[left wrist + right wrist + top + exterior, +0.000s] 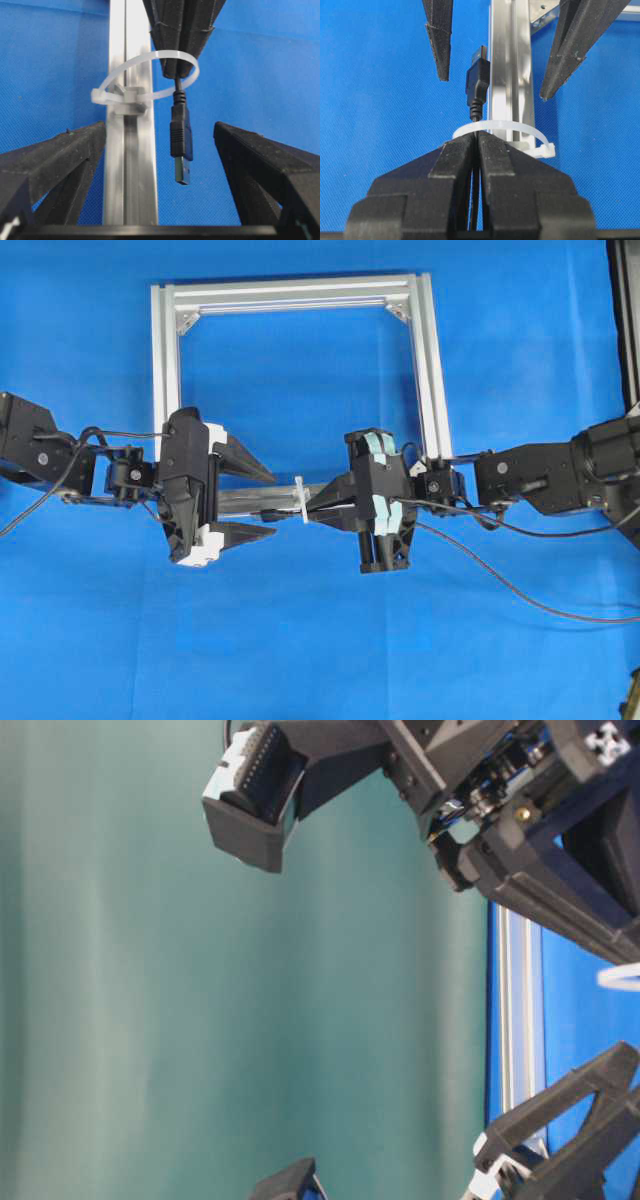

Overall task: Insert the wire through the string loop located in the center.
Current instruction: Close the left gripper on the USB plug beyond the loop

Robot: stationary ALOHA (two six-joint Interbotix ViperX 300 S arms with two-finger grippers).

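Blue cloth (300, 660) covers the table. On it lies a square silver aluminium frame (165, 370), open in the middle; its near bar (127, 165) runs left to right in the overhead view, between the 2 arms.

Left gripper (255, 502): comes in from the left, jaws spread wide, 1 finger on each side of the near bar. In the left wrist view its 2 black fingers (60, 160) flank the plug with clear gaps; nothing held.

Right gripper (322, 502): comes in from the right, jaws pressed together on the wire (476, 112), pinching the cord just behind the plug. In the right wrist view the fingertips (457, 152) sit right at the loop, touching or nearly so; cannot tell which.

Wire: thin black cord trails from the right gripper off toward the right edge of the overhead view. Its long axis lies along the near bar. The plug end (181, 135), a USB type with a metal tip, points at the left gripper. Plug sits just beside the bar, above the cloth.

String loop (150, 75): white cable tie fixed at the middle of the near bar, ring standing out to one side. The cord passes through the ring; the plug is already beyond it on the left gripper's side.
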